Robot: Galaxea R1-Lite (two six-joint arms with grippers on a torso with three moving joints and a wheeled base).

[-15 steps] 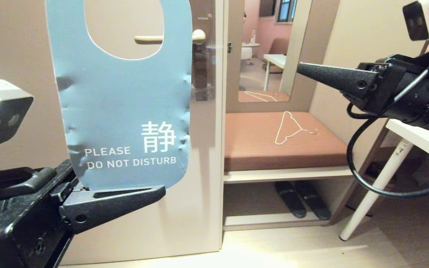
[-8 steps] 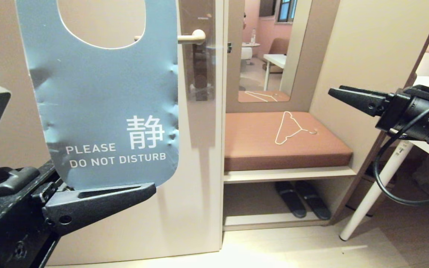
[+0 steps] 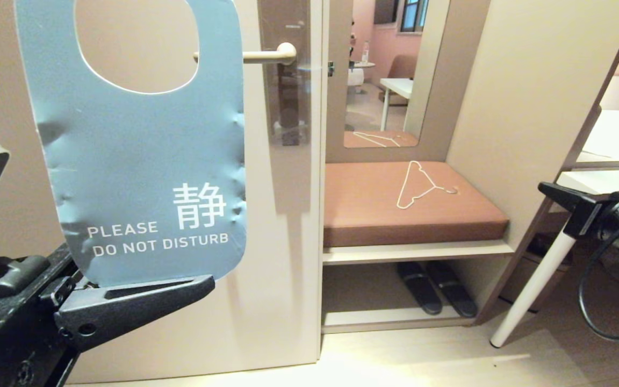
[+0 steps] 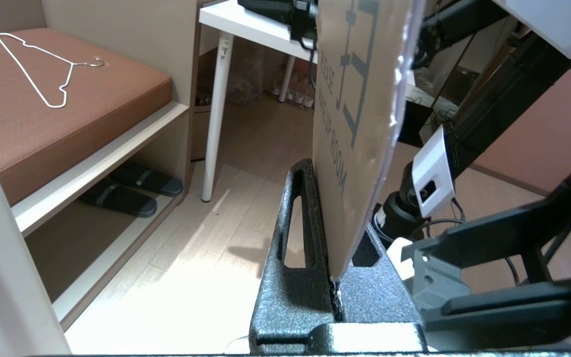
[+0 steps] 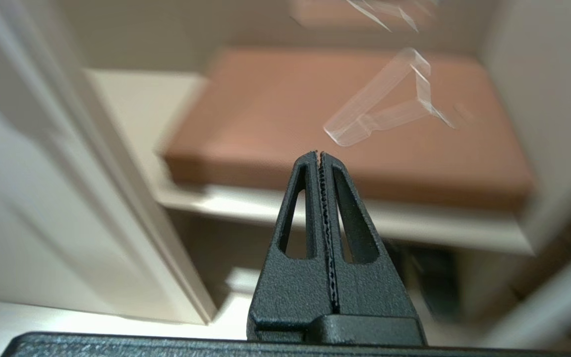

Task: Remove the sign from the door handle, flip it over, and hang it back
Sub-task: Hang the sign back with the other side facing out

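Note:
My left gripper (image 3: 207,279) is shut on the bottom edge of the sign (image 3: 137,161) and holds it upright in front of the door. The blue "PLEASE DO NOT DISTURB" face is toward the head camera. The sign is off the door handle (image 3: 261,54), whose free end shows through the edge of the round hole. In the left wrist view the sign's (image 4: 360,124) pale face with blue text rises from between the fingers of the left gripper (image 4: 317,168). My right gripper (image 3: 543,188) is low at the right, away from the door. In its own view the right gripper (image 5: 319,153) is shut and empty.
Right of the door is a bench with a brown cushion (image 3: 374,215), and a white wire hanger (image 3: 422,185) lies on it. Dark slippers (image 3: 436,287) sit on the shelf below. A mirror (image 3: 390,70) stands behind the bench. A white table leg (image 3: 535,279) is beside my right arm.
My left gripper carried the sign leftward, so its hole now sits left of the handle. My right gripper shut, dropped and drew back toward the right edge.

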